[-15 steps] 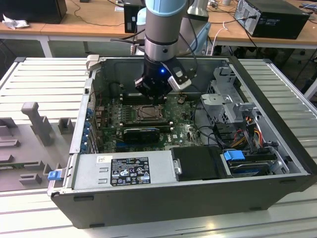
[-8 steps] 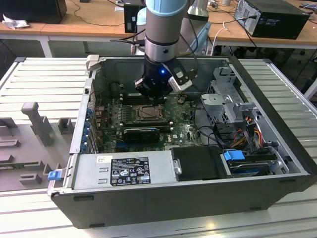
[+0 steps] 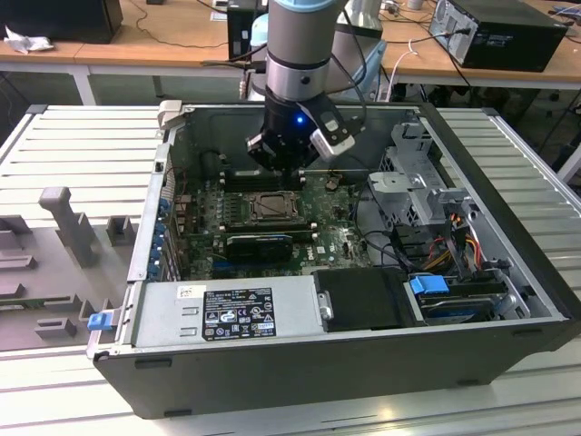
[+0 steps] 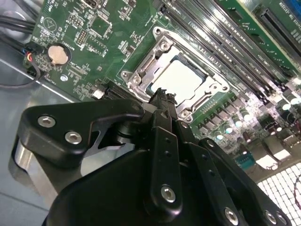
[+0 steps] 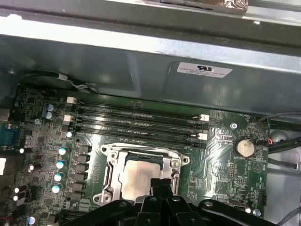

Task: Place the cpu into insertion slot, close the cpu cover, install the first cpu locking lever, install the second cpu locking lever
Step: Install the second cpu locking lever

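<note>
We see an open computer case (image 3: pixel 508 300) lying on a slatted table (image 3: pixel 73 145), with the arm (image 3: pixel 304 45) reaching down into it. Inside, on the green board (image 4: pixel 94 37), the socket (image 5: pixel 141 172) holds the chip (image 4: pixel 181 77), seated flat with the silvery cover frame (image 4: pixel 141 70) lying around it. The gripper (image 4: pixel 162 96) hangs just above the chip, fingertips pressed together, gripping nothing.
</note>
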Motion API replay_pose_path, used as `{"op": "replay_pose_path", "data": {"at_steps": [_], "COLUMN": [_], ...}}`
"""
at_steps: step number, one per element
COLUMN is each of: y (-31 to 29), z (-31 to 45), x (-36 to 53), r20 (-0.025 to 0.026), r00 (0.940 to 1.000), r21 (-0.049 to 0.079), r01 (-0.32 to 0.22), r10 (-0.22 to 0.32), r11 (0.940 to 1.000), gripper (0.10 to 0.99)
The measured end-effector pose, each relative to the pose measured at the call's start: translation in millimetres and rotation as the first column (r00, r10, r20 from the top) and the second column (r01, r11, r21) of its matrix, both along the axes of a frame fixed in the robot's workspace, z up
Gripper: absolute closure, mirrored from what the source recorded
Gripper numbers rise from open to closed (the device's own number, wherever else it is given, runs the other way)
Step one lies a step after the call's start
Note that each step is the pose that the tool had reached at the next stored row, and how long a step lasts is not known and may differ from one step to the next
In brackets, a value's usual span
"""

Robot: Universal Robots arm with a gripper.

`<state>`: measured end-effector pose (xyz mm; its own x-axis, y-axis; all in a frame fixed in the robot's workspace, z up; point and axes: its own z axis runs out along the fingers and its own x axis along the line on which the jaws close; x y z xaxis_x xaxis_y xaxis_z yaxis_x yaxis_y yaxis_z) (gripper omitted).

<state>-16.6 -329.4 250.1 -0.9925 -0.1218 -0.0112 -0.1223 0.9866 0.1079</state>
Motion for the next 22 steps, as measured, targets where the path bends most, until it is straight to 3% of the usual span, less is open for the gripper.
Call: {"op": "replay_pose_path", "data": {"at_steps": [6,14,22], "y": [-9.0,-26.0,-29.9], "z": [-0.3,-0.9,2.5], "x": [-0.1,-0.1,-0.1], "r20": [0.0000,-0.0001,-0.0001], "r00": [1.0000,1.0000,1.0000], "r21": [0.000,0.000,0.000], "r01": [0.000,0.000,0.000], "r10": [0.000,0.000,0.000], "r11": [1.0000,1.0000,1.0000], "gripper": [0.980,0.980,0.980]}}
